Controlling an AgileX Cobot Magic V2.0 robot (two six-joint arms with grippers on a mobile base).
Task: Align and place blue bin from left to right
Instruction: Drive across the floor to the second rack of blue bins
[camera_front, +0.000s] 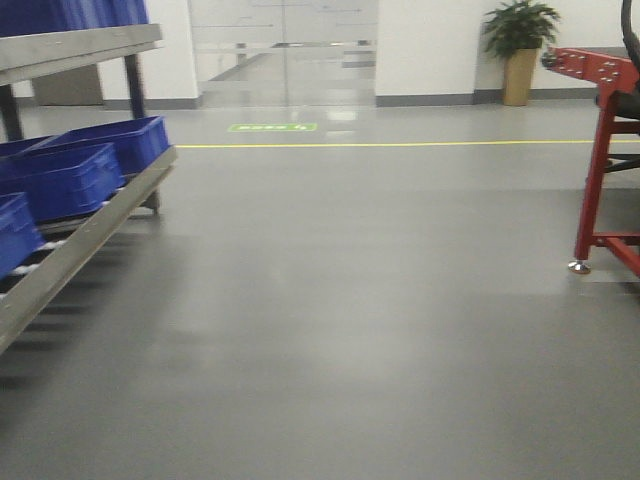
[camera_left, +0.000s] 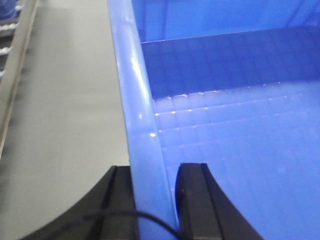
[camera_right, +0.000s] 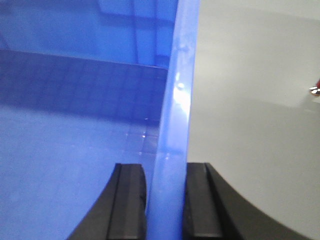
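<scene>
The blue plastic bin (camera_left: 230, 95) is held between the two arms, one claw on each side wall. It does not show in the front view, so it presumably sits below that camera's field. The left gripper (camera_left: 155, 172) straddles the bin's pale left rim (camera_left: 136, 95), one black finger outside and one inside, both closed against the wall. The right gripper (camera_right: 164, 170) clamps the right rim (camera_right: 177, 85) in the same way, its pads pressed to either face of the plastic. Beyond each rim mostly grey floor (camera_front: 360, 300) appears, so the bin seems to be over open ground, though I cannot tell whether it hangs free or rests on something. The grey metal roller rack (camera_front: 95, 225) stands at the left of the scene, with dark blue crates (camera_front: 75, 170) already on its sloping rails. Its edge shows at the far left of the left wrist view, apart from the held bin. A red steel frame (camera_front: 598, 150) stands at the right. By my reading, the step in hand is the carry: the bin is gripped but not yet placed. The next move calls for both arms to travel together so that the bin stays level. Its sides need squaring to the row it must join before it is lowered, and the claws should release only once its base is fully supported.
</scene>
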